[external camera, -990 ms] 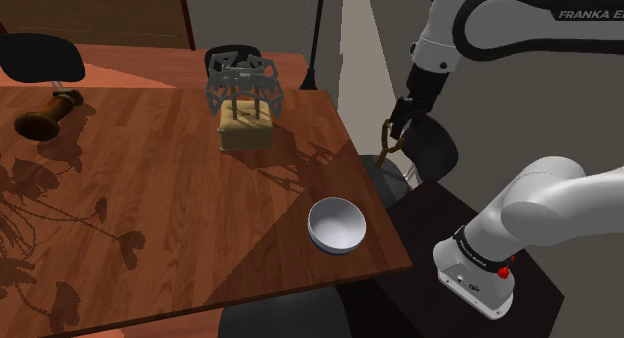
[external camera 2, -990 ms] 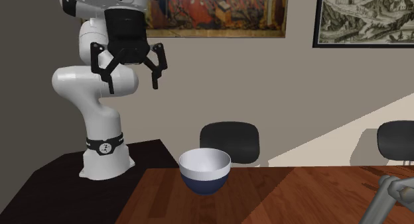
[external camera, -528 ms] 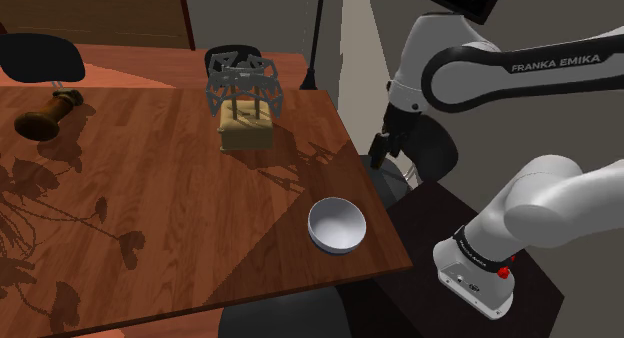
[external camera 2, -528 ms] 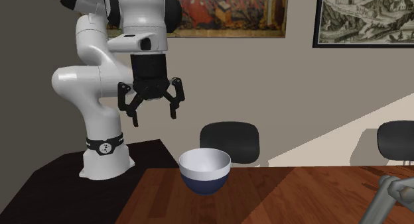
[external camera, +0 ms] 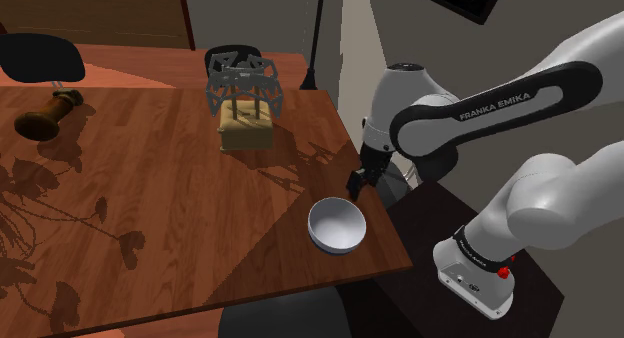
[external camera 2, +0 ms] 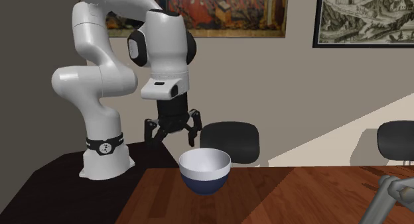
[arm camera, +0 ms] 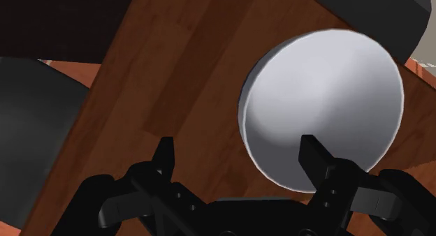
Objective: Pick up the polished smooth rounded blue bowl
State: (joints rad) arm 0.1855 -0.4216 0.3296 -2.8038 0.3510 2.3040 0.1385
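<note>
My gripper [external camera 2: 172, 137] hangs with fingers spread, just above the bowl [external camera 2: 204, 171] and a little toward my stand [external camera 2: 53, 179], clear of its rim. The bowl, blue outside and white inside, sits upright on the wooden table [external camera 2: 298, 196]. A black chair [external camera 2: 229, 142] stands behind the bowl.

White dark-jointed arm [external camera: 545, 196], black claw [external camera 2: 174, 138]

We bend our arm [external camera: 470, 114] forward and low, wrist [external camera 2: 163, 90] turned down, and our claw [external camera 2: 173, 136] points downward with its fingers [arm camera: 164, 158] spread wide apart.
</note>
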